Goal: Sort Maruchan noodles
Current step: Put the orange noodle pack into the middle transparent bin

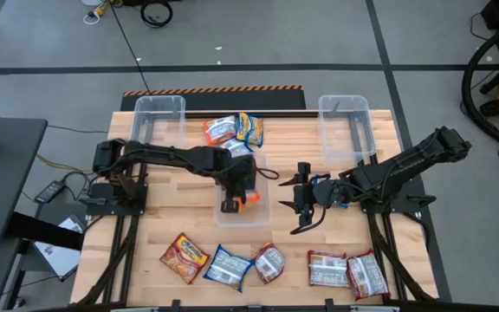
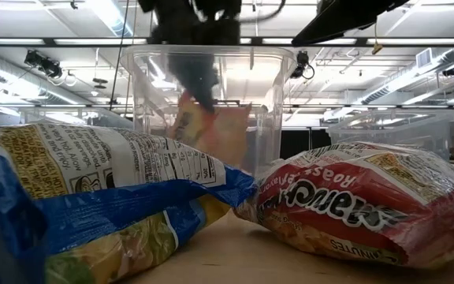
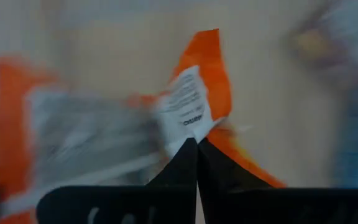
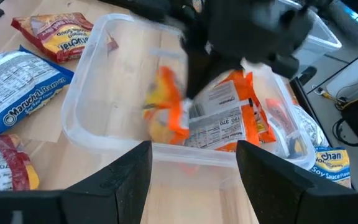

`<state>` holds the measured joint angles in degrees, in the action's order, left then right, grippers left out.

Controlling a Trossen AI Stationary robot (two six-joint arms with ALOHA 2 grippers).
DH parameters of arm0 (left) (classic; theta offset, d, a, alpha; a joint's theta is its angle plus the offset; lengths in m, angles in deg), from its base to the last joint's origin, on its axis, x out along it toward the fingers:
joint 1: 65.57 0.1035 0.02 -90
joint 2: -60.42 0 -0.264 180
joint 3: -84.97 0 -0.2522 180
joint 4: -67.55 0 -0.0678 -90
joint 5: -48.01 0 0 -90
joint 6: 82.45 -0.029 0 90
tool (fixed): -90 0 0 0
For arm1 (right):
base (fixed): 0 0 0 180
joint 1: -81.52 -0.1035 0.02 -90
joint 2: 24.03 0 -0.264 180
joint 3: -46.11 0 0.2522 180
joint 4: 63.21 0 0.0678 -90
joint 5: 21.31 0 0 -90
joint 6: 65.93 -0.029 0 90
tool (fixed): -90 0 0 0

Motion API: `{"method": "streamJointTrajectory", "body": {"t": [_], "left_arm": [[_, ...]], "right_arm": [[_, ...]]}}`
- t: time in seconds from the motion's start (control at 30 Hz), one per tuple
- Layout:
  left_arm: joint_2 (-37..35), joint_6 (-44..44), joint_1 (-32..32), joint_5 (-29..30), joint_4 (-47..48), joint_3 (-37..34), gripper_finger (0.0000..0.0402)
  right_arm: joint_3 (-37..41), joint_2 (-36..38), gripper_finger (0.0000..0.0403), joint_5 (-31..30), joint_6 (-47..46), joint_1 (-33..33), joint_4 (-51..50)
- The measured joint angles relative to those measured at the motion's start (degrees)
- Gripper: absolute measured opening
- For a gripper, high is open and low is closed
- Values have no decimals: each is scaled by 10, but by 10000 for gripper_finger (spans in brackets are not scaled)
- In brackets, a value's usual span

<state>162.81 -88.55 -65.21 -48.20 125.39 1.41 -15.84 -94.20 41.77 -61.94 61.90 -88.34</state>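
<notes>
My left gripper point(image 1: 230, 204) reaches into the middle clear bin point(image 1: 262, 212) and is shut on an orange noodle packet point(image 3: 194, 93). The low view shows that packet point(image 2: 215, 126) inside the bin, under the dark gripper. A second orange packet point(image 4: 225, 121) lies in the bin beside it. My right gripper point(image 1: 304, 208) hovers open just right of the bin, and its fingers point(image 4: 129, 171) frame the bin's near wall. Several more packets lie along the near edge, among them an orange one point(image 1: 184, 257), a blue one point(image 1: 226, 267) and a dark red one point(image 1: 327, 269). My left gripper pinches the orange packet between its two shut fingers point(image 3: 182, 162), at an edge beside the white label patch point(image 3: 188, 109). The fingers come from above, pointing down into the bin. The other packets in front hide whether the packet's lower end rests on the bin floor.
Two more clear bins stand at the far edge, one left point(image 1: 158, 117) and one right point(image 1: 345, 121). A small heap of packets point(image 1: 232, 132) lies between them. Bare wood shows left of the middle bin and between it and the near row.
</notes>
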Motion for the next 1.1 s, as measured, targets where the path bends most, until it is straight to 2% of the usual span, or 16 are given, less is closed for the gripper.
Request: {"method": "streamJointTrajectory", "body": {"t": [0.13, 0.37, 0.47, 0.63, 0.97, 1.1], "left_arm": [[-1, 23, -21, -48, -20, 17, 3], [0, 38, -28, -99, -54, -43, 2], [0, 34, -28, -99, -64, -54, 3], [0, 7, -27, -66, -60, -54, 19], [0, -4, -29, -86, -78, -54, 3], [0, -8, -29, -86, -79, -54, 3]], "right_arm": [[0, 0, 240, 0, -4, 0, -4], [0, 0, 240, 1, -31, 0, -26], [0, 0, 240, 1, -38, 0, -30], [0, 0, 240, 1, -39, 0, -30], [0, 0, 240, 1, -38, 0, -28], [0, 0, 240, 9, -14, -1, 2]]}}
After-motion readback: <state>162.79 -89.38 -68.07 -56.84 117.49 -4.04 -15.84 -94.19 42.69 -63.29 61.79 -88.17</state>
